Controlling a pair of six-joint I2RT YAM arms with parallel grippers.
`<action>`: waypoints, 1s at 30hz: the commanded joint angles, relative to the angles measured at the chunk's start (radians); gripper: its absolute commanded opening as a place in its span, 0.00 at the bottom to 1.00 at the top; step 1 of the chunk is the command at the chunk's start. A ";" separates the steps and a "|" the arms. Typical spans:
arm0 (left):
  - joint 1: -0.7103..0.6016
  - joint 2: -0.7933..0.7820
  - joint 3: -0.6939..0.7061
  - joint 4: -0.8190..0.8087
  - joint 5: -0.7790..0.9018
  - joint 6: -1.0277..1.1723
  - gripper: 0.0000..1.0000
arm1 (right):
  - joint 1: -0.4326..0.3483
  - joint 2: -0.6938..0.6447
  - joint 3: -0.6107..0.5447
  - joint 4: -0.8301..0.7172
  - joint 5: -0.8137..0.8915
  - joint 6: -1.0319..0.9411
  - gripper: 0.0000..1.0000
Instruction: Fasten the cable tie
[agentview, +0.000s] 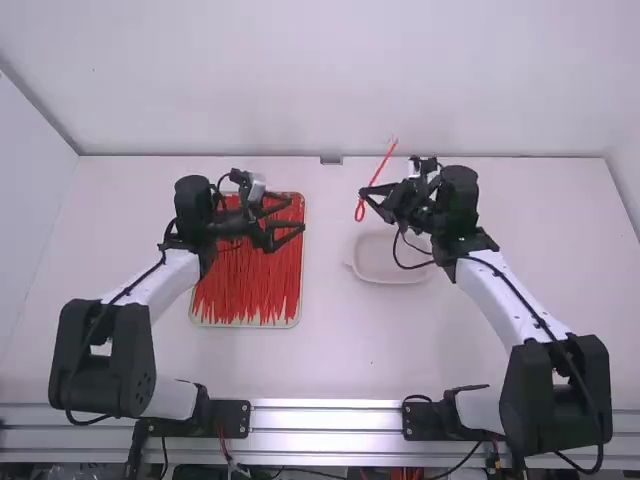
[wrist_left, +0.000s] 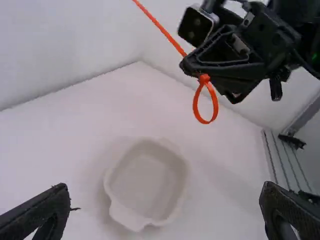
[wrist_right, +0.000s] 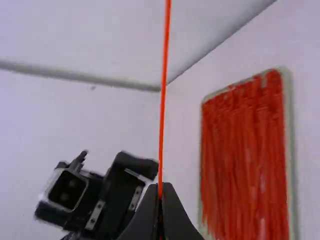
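right end effector (wrist_right: 160, 192) on cable tie (wrist_left: 204, 80)

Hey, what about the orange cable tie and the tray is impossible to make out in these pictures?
- Cable tie head, locked or not: crowded by the right gripper in the left wrist view, too small in the high view.
- Its loop: hidden below the right gripper's own fingers in the right wrist view.
- Tray: partly covered by the left gripper in the high view, cut off at the right wrist view's edge.

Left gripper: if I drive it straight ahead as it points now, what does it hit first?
Probably the white bowl, low in the left gripper's line. The right gripper with the looped cable tie hangs higher. Depth is unclear.
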 joint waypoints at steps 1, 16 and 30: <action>0.016 -0.010 -0.001 -0.039 -0.045 -0.005 0.99 | 0.003 -0.007 0.023 -0.035 0.175 -0.061 0.00; 0.034 -0.010 -0.001 -0.255 -0.296 -0.033 0.99 | 0.051 -0.007 0.023 -0.361 0.722 -0.087 0.00; 0.036 -0.010 -0.001 -0.268 -0.295 -0.034 0.99 | 0.172 -0.007 -0.106 -0.276 0.982 -0.054 0.00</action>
